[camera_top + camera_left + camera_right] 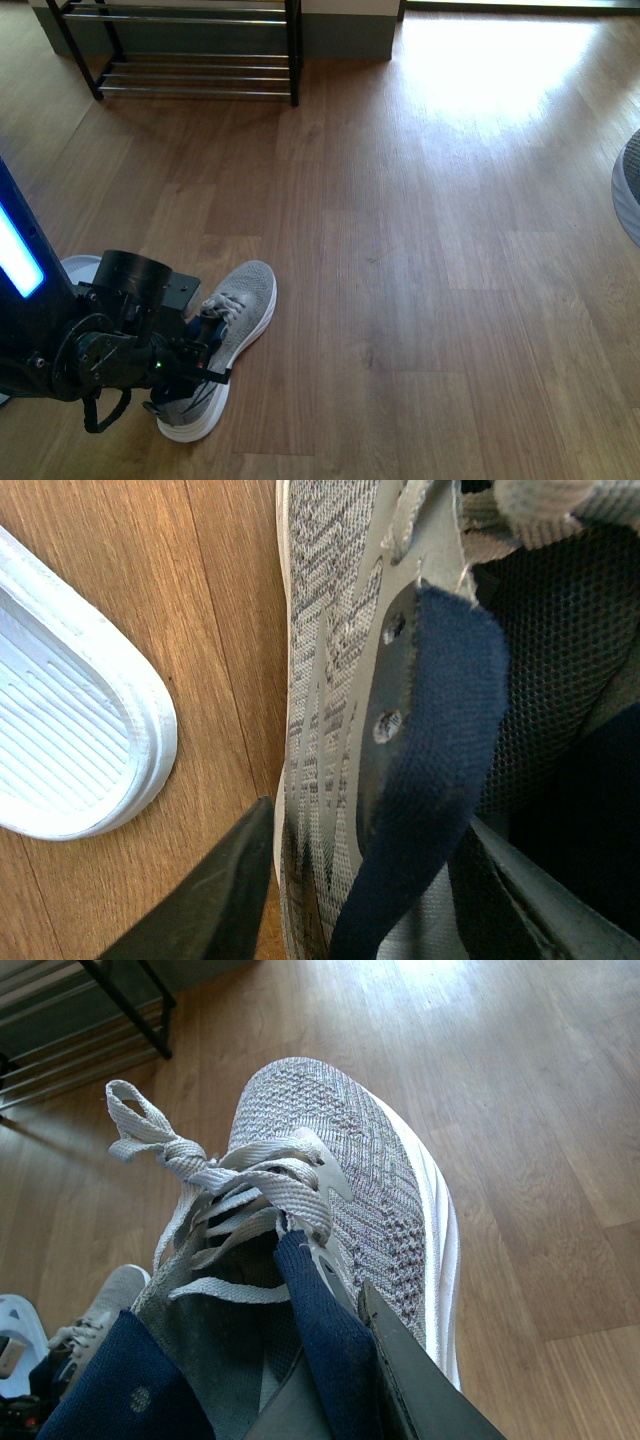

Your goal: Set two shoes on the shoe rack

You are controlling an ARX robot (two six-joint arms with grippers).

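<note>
Front view: shoe rack (190, 75) stands at the far left, against the wall base, black side frames, chrome rods, nothing visible on the tiers that show. Wooden floor (450, 300), with a bright patch of light at the far right. Left gripper (195, 375) is low at the near left, down on the heel end of the left-hand sneaker (240, 310). This is grey knit with a white sole. It lies on the floor with its toe pointing away and slightly right, well apart from the rack. A pale slide sandal (80, 268) shows just behind the left arm, mostly hidden by it. The right-hand sneaker (628, 190) is cut off by the right edge, so only a grey upper and a white sole rim show. Left wrist view: jaws straddle the left-hand sneaker's side wall, one finger against the outer knit, the other inside the opening. Eyelet strip and navy tongue fill the space between them, and the jaws are still closing on the shoe. The slide sandal lies beside the sneaker on the boards, not touching it, ribbed face showing. Right wrist view: right gripper (335, 1345) has its jaws closed on the right-hand sneaker at the navy tongue and lace edge. Laces are tied in a loose bow. The shoe appears to hang above the floor, toe pointing away from the wrist. Beyond it are a corner of the rack, the left-hand sneaker and a sliver of the sandal.
</note>
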